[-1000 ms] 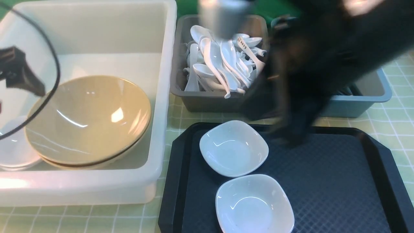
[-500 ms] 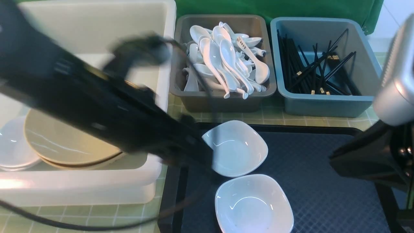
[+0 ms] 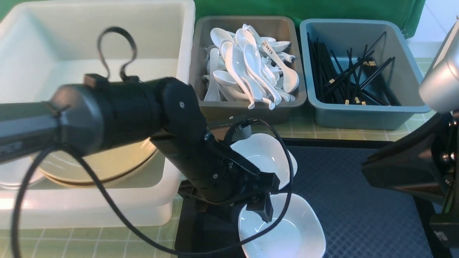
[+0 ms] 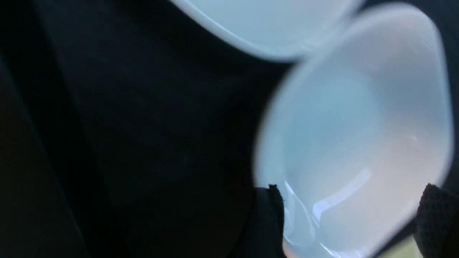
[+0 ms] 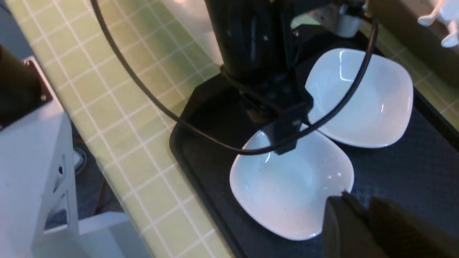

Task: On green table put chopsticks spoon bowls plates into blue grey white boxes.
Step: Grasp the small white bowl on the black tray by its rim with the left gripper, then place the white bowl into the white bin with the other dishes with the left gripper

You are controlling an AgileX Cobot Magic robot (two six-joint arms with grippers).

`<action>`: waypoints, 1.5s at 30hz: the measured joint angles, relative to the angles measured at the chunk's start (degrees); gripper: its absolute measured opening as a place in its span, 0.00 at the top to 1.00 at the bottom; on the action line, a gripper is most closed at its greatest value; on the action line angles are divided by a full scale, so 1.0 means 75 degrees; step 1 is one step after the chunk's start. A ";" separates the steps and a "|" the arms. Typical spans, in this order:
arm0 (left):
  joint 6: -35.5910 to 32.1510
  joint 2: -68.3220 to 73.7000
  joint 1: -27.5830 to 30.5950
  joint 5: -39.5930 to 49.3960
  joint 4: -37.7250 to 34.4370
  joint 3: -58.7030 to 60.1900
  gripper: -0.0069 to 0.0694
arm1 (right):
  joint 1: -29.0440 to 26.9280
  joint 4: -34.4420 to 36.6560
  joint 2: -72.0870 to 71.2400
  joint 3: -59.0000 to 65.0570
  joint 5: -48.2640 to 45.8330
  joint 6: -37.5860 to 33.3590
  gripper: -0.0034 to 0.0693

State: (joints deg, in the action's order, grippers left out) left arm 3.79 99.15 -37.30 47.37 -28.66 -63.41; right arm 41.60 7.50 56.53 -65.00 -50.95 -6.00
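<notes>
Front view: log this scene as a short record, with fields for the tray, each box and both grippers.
Black tray: two white plates, the near plate and the far plate
White box: stacked tan bowls
Grey box: pile of white spoons, with a marked spoon on top
Blue box: black chopsticks
Left gripper: open, low over the near plate's rim; the plate sits on the tray
Right gripper: shut, holding nothing
</notes>
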 joint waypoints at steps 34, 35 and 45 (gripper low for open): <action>-0.2270 -0.1215 0.1092 0.0599 -0.0998 -0.0812 0.89 | 0.0000 0.0916 0.0117 -0.0085 0.0812 -0.2260 0.77; -0.2349 -0.1366 0.1408 0.0813 -0.0998 -0.0968 0.89 | 0.0009 0.1228 0.0241 -0.0174 0.0856 -0.2533 0.77; -0.2909 -0.3486 0.6009 0.2290 -0.0525 -0.1245 0.89 | 0.1226 0.2046 0.2848 -0.2430 0.1058 -0.3596 0.76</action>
State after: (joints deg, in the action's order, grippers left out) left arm -18.02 73.01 7.77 64.54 -32.60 -72.75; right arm 50.80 22.84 77.89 -83.23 -43.01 -32.97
